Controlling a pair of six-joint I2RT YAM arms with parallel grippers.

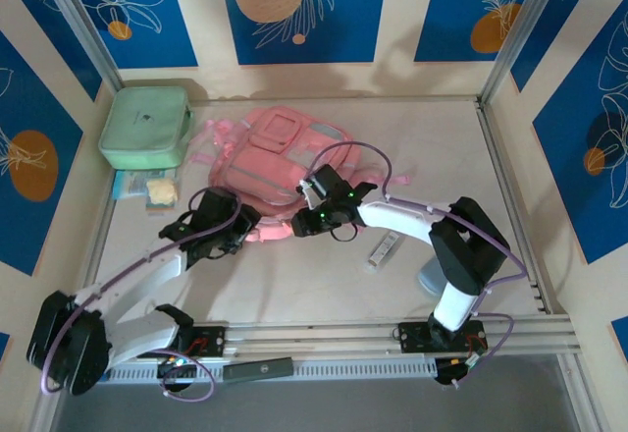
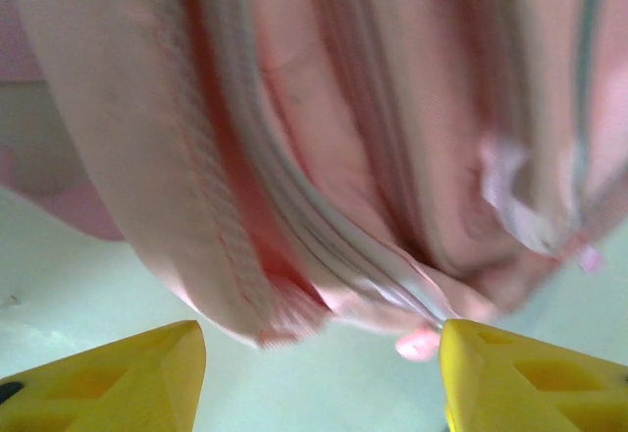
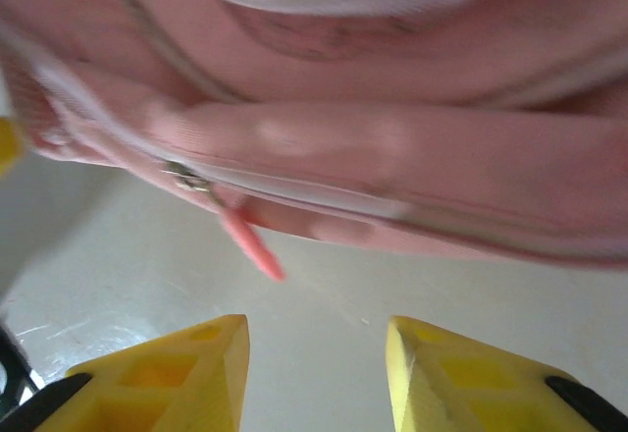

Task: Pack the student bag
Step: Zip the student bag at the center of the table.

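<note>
Top external view: the student bag (image 1: 280, 152) lies flat on the table (image 1: 294, 290), in the far half and slightly left of centre; its long axis runs roughly from the far edge toward the near edge, with one end facing the arms. The mint-green case (image 1: 145, 126) sits well apart from both arms in the far left corner, beside the bag; a small white tube (image 1: 383, 250) lies on the table just under the right forearm. The left gripper (image 1: 247, 228) stands at the left end of the bag's near edge; the right gripper (image 1: 302, 222) stands at the right end of that edge; you will find both about equally near, with the bag lying beyond them toward the far edge.

Left wrist view: the left gripper (image 2: 321, 339) stands open; nothing sits between its yellow fingers (image 2: 137, 373); the bag's seamed edge (image 2: 324, 137) hangs just past the fingertips, its zip line running diagonally.

Right wrist view: the right gripper (image 3: 316, 329) is also open and empty; the bag (image 3: 392, 147) spans the frame ahead; a pink zip pull (image 3: 250, 241) dangles just beyond the left finger; treat it as the likely next grasp point, slightly left of the gap.
</note>
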